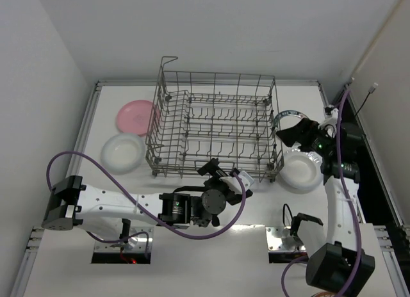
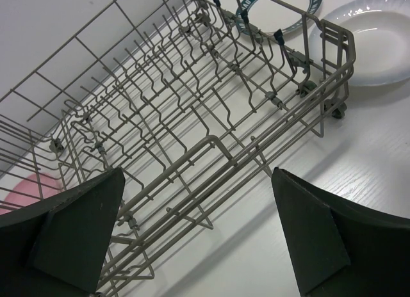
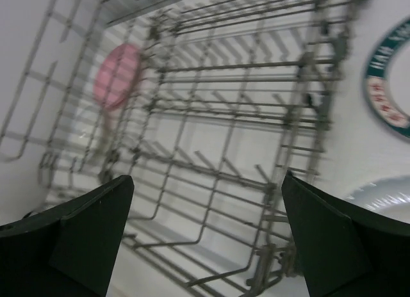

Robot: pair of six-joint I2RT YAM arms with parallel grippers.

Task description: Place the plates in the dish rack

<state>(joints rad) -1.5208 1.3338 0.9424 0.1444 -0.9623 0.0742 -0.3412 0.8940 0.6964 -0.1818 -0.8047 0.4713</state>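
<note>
Table (image 1: pixel 259 204): white. My two bases sit at its near edge.

Dish rack (image 1: pixel 218 76): grey wire, mid-table and toward the far edge. Its long axis runs left to right, parallel to that edge. The open top faces up, the tines stand upright, and no plate is in it yet. It looks stiff to me, and light enough to slide if I bump it.

Pink plate (image 1: pixel 136 116): lies flat, face up, near the far left corner, just beside the rack's left wall. It is round, so it has no long axis.

Left white plate (image 1: pixel 123 152): lies flat by the left edge, nearer me than the pink one and just beside it.

Right white plate (image 1: pixel 302 170): lies flat by the right edge, off the rack's near right corner.

Teal-rimmed plate (image 1: pixel 286 115): lies flat by the right edge, beyond the white one, partly hidden under my right gripper.

Handling, my guess: hard, smooth and breakable. With each plate flat on the table, the rim is the only place to pinch. A plate must then be tipped on edge to drop between the tines.

Left gripper (image 2: pixel 198 226): spread wide and holding nothing, at the rack's near wall.

Right gripper (image 3: pixel 205 233): spread wide and holding nothing, above the teal-rimmed plate and facing the rack.
</note>
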